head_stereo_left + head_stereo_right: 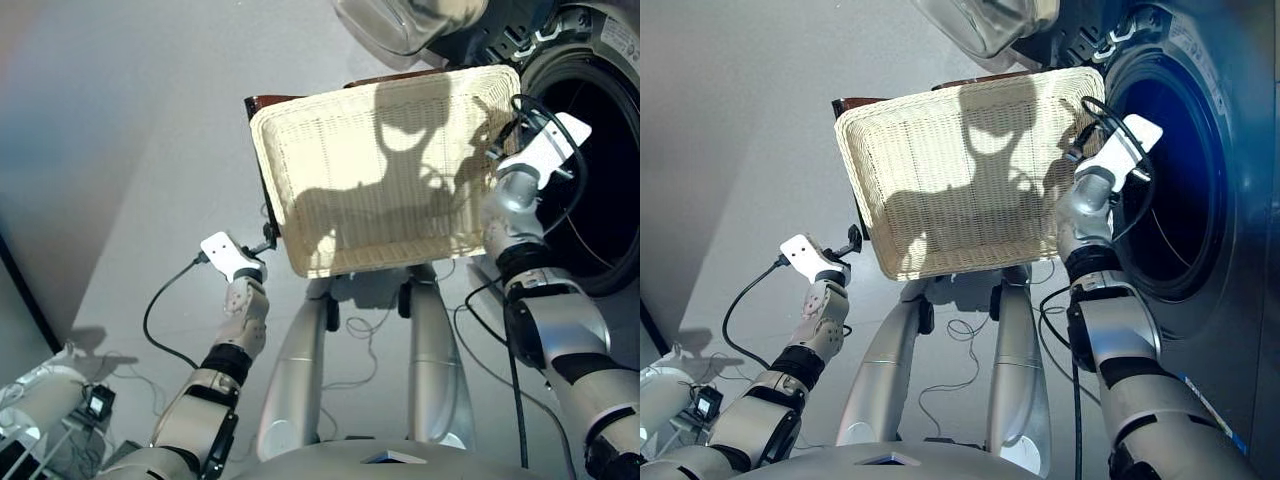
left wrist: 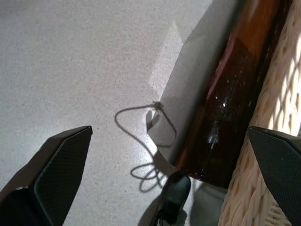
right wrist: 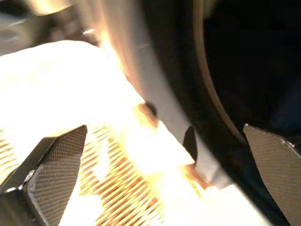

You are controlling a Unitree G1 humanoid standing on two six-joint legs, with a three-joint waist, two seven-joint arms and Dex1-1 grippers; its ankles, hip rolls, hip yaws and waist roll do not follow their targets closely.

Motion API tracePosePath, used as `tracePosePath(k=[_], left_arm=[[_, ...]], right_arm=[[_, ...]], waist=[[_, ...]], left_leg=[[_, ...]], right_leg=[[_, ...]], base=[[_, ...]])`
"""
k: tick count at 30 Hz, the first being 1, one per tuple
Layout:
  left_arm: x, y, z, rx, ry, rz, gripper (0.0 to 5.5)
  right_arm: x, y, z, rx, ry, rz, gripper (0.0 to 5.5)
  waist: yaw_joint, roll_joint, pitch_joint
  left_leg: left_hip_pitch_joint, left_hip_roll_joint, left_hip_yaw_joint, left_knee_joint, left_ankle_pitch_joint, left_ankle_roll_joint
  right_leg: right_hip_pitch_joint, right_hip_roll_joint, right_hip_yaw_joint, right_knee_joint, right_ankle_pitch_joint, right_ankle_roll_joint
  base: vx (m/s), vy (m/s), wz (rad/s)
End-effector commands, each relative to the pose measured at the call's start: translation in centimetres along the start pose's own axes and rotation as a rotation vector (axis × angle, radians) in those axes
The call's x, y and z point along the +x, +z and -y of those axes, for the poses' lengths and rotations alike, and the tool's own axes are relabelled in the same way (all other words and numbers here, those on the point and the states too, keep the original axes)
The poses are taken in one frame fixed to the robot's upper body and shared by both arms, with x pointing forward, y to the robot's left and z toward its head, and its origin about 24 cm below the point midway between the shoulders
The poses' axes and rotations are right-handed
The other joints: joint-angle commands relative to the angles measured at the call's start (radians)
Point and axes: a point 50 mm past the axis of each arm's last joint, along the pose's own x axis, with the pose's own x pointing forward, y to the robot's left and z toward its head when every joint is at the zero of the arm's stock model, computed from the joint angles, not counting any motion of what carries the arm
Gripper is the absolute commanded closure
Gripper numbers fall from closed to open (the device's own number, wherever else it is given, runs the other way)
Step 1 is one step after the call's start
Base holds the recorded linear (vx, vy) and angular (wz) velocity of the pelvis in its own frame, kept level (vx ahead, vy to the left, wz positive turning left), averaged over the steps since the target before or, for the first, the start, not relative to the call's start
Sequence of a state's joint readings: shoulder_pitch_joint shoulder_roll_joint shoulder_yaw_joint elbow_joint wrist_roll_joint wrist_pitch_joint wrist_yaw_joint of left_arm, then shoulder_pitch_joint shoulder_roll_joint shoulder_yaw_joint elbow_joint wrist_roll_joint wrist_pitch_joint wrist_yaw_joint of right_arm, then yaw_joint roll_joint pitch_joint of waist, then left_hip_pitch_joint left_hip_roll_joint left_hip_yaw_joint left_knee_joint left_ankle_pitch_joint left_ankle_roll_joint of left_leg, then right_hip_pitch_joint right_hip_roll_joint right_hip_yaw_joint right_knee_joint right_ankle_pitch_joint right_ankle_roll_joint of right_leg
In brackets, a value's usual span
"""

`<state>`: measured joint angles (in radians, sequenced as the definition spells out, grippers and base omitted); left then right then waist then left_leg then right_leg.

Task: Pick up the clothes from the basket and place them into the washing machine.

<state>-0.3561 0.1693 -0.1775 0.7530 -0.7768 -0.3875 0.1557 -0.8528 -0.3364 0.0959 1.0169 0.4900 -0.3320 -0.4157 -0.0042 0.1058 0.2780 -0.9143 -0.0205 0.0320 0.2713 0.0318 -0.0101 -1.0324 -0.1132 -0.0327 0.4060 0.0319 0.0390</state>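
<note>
1. No clothes show in the basket; its whole woven floor is bare in both head views, so I judge the garments are already inside the washing machine, though its dark drum shows nothing I can make out.
2. Landmark for everything else is that cream wicker basket, which rests on a dark brown stand whose edge juts out past the basket's left side.
3. Just right of the basket sits the washing machine's open porthole, so a garment only has to cross the basket's right rim to reach it.
4. Above the basket's far edge hangs the clear glass door, swung out of the way.
5. Right gripper is poised at the basket's far right corner, between rim and porthole, its fingers spread wide with nothing between them; that fits a gripper with no garment to carry.
6. Left gripper hangs just off the basket's near left corner, over the grey floor, fingers likewise apart and empty; it is parked clear of the basket.
7. Judgement: the task looks finished or nearly so, with only withdrawal left.
</note>
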Motion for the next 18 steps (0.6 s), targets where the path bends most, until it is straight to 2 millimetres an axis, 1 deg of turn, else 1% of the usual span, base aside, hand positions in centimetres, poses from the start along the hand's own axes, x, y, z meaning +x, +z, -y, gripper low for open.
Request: tracePosePath(k=[1, 3, 5, 9, 10, 12, 13, 14, 15, 18], left_arm=[[-0.8, -0.5, -3.1, 0.038, 0.066, -0.009, 0.0], [-1.2, -1.2, -3.2, 0.058, 0.058, -0.04, 0.0], [-1.5, -2.0, -3.5, 0.083, 0.051, -0.076, 0.0], [-2.4, -3.4, -4.1, 0.185, 0.027, -0.142, 0.0], [-2.7, -3.8, -4.4, 0.212, 0.021, -0.163, 0.0], [-3.2, -4.5, -5.1, 0.237, 0.03, -0.204, 0.0], [-3.6, -5.1, -5.6, 0.264, 0.035, -0.237, 0.0], [-3.6, -5.1, -5.7, 0.264, 0.035, -0.237, 0.0], [-4.1, -5.7, -6.4, 0.305, 0.042, -0.274, 0.0], [-5.2, -6.7, -7.6, 0.359, 0.051, -0.335, 0.0]], right_arm=[[-1.7, -3.1, 0.4, -0.02, 0.075, -0.076, 0.0], [-3.2, -5.5, 0.6, -0.054, 0.115, -0.147, 0.0], [-4.4, -7.3, 1.1, -0.078, 0.14, -0.207, 0.0], [-7.7, -11.5, 2.5, -0.143, 0.198, -0.356, 0.0], [-8.7, -12.5, 2.8, -0.17, 0.223, -0.398, 0.0], [-10.3, -14.1, 3.5, -0.201, 0.248, -0.465, 0.0], [-11.4, -15.1, 4.0, -0.216, 0.259, -0.511, 0.0], [-11.4, -15.1, 4.0, -0.216, 0.259, -0.511, 0.0], [-12.6, -16.2, 4.8, -0.245, 0.275, -0.564, 0.0], [-14.8, -17.9, 6.3, -0.306, 0.3, -0.656, 0.0]], waist=[[-0.021, -0.026, -0.043], [-0.022, -0.039, -0.044], [-0.026, -0.051, -0.044], [-0.028, -0.073, -0.046], [-0.029, -0.079, -0.046], [-0.031, -0.088, -0.049], [-0.032, -0.095, -0.052], [-0.032, -0.095, -0.05], [-0.033, -0.104, -0.06], [-0.032, -0.117, -0.075]], left_leg=[[0.039, -0.014, -0.001, 0.044, -0.086, 0.001], [0.082, -0.015, -0.002, 0.028, -0.08, -0.002], [0.131, -0.015, -0.005, 0.009, -0.078, -0.003], [0.249, -0.016, -0.01, -0.047, -0.066, -0.01], [0.284, -0.016, -0.008, -0.062, -0.062, -0.012], [0.342, -0.015, -0.009, -0.089, -0.057, -0.015], [0.379, -0.013, -0.008, -0.106, -0.052, -0.019], [0.382, -0.013, -0.008, -0.107, -0.052, -0.019], [0.432, -0.012, -0.008, -0.125, -0.052, -0.02], [0.52, -0.006, -0.006, -0.155, -0.05, -0.024]], right_leg=[[0.101, -0.009, -0.011, -0.13, 0.051, 0.069], [0.143, -0.009, -0.019, -0.142, 0.055, 0.071], [0.198, -0.013, -0.027, -0.163, 0.057, 0.073], [0.31, -0.014, -0.041, -0.205, 0.061, 0.079], [0.348, -0.015, -0.045, -0.219, 0.062, 0.081], [0.413, -0.014, -0.054, -0.249, 0.064, 0.083], [0.454, -0.012, -0.058, -0.269, 0.065, 0.086], [0.457, -0.012, -0.058, -0.27, 0.065, 0.086], [0.512, -0.007, -0.063, -0.298, 0.066, 0.087], [0.606, 0.0, -0.071, -0.338, 0.066, 0.091]], base=[[-0.087, -0.022, 0.072], [-0.042, -0.009, 0.028], [0.0, 0.0, 0.0], [0.014, -0.009, -0.017], [0.057, -0.029, 0.016], [0.051, -0.026, 0.054], [0.0, 0.0, 0.0], [0.067, -0.018, 0.022], [0.087, -0.013, 0.025], [0.086, -0.018, -0.03]])
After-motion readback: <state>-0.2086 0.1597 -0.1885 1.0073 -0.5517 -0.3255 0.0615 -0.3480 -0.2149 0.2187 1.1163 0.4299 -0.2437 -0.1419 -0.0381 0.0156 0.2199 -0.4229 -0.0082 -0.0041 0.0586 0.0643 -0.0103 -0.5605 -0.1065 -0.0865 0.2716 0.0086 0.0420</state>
